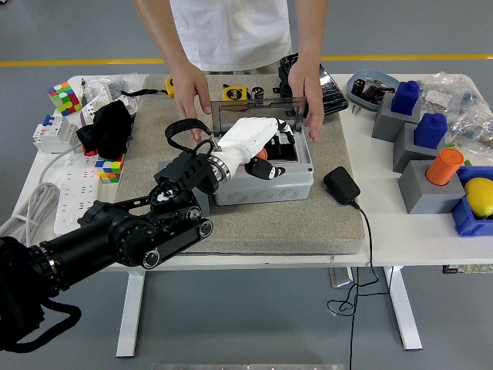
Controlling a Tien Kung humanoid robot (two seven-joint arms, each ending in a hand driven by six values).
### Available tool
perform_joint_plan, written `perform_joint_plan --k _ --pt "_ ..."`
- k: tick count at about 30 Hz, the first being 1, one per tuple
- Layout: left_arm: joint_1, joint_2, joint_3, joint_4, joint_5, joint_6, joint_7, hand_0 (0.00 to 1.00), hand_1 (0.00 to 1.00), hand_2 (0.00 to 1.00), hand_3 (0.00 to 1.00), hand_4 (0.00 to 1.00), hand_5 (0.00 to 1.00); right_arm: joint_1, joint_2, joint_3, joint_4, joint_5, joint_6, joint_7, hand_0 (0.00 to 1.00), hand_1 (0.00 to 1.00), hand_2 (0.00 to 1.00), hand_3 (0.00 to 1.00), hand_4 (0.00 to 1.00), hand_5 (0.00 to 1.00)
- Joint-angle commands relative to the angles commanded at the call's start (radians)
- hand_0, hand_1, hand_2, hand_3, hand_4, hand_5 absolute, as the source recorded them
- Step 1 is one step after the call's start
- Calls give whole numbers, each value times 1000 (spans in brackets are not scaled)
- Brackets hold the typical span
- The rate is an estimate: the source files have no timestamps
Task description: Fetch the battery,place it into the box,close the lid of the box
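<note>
The robot's left hand (262,150), white-shelled on a black arm, reaches into the open grey plastic box (263,179) with its fingers opening to let go of the orange cylindrical battery (262,153). Placing is the step in hand; next the fingers must withdraw before the clear hinged lid (254,116) comes down. A person's two hands (308,104) steady the box. No writing is legible.
</note>
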Motion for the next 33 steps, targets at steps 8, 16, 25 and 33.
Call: perform_joint_plan --k 8,16,25,33 --pt "7 0 -5 -1 -18 0 -8 592 519 498 621 912 2 -1 1 -5 0 0 0 0 676 720 715 689 998 694" --pt "18 0 -28 -29 -31 -7 -12 591 518 499 620 912 2 -1 -1 -7 0 1 0 0 676 720 715 690 998 694" --pt "77 33 -134 -194 -11 -13 -11 587 524 502 615 919 2 -5 1 3 0 -3 -1 0 677 718 714 689 998 694" --pt "164 110 -179 -301 11 -32 10 578 531 508 613 918 2 -6 2 18 -1 -8 -1 1 677 720 714 690 998 694"
